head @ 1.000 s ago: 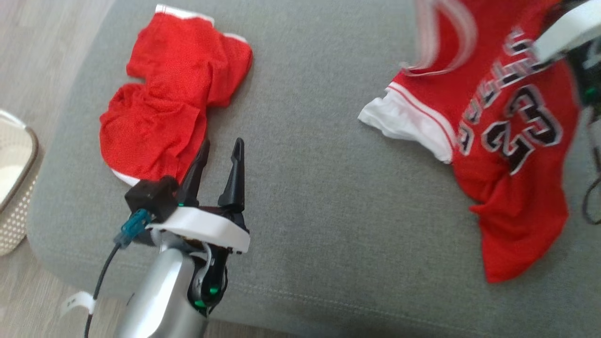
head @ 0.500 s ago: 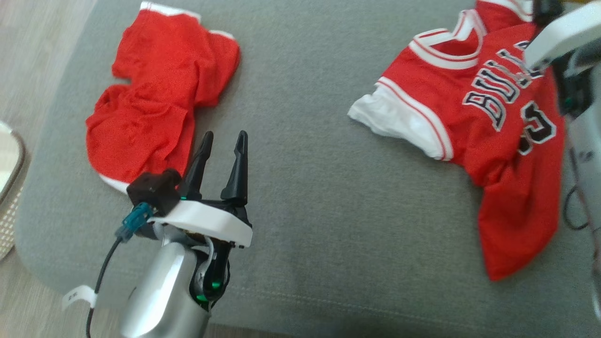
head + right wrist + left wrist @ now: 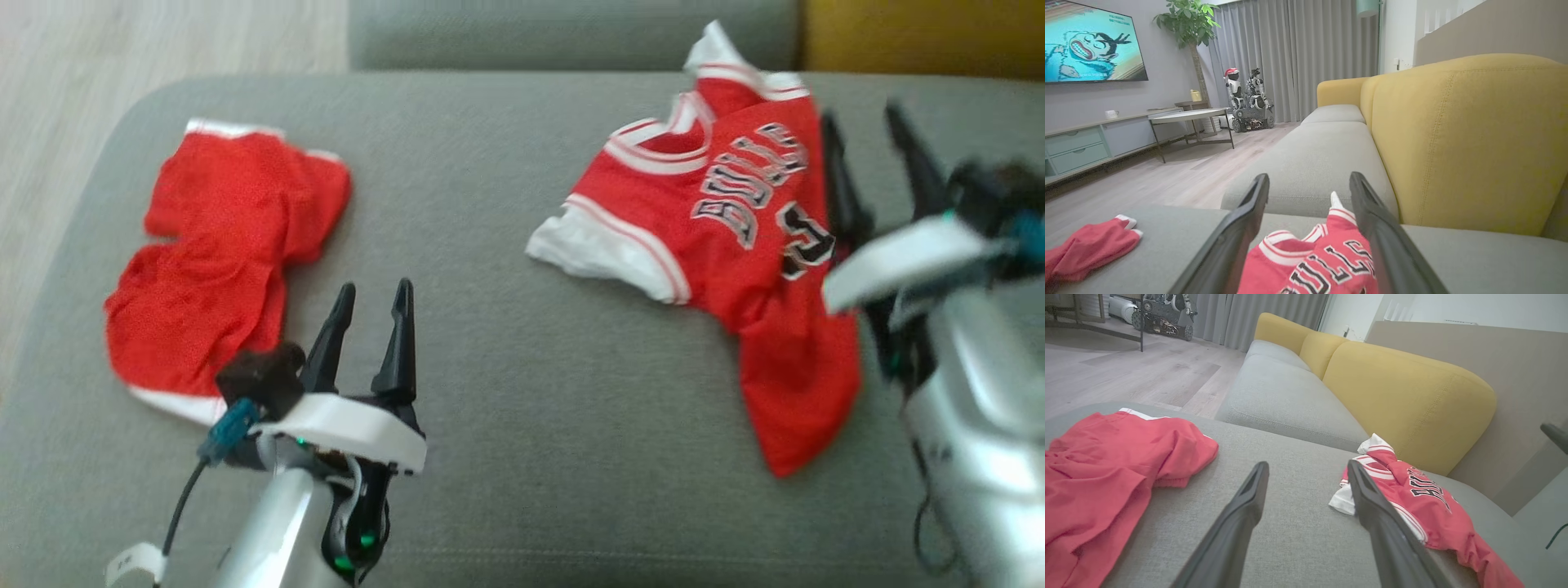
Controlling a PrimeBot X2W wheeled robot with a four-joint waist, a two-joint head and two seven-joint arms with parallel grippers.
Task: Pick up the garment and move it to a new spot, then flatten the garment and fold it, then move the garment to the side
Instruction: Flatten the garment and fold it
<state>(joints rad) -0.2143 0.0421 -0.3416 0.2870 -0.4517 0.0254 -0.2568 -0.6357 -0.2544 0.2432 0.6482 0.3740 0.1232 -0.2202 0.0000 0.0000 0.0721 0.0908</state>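
Silver forearms [image 3: 277, 531] carry white wrist plates [image 3: 351, 425], black tapered fingers [image 3: 397, 343], a teal connector [image 3: 230, 426], black cable [image 3: 184, 494] and green lights [image 3: 344, 563].

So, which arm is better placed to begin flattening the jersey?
Probably the right arm: its jaws stand open right at the jersey, while the left arm's open jaws sit across the cushion, nearer the red shorts.
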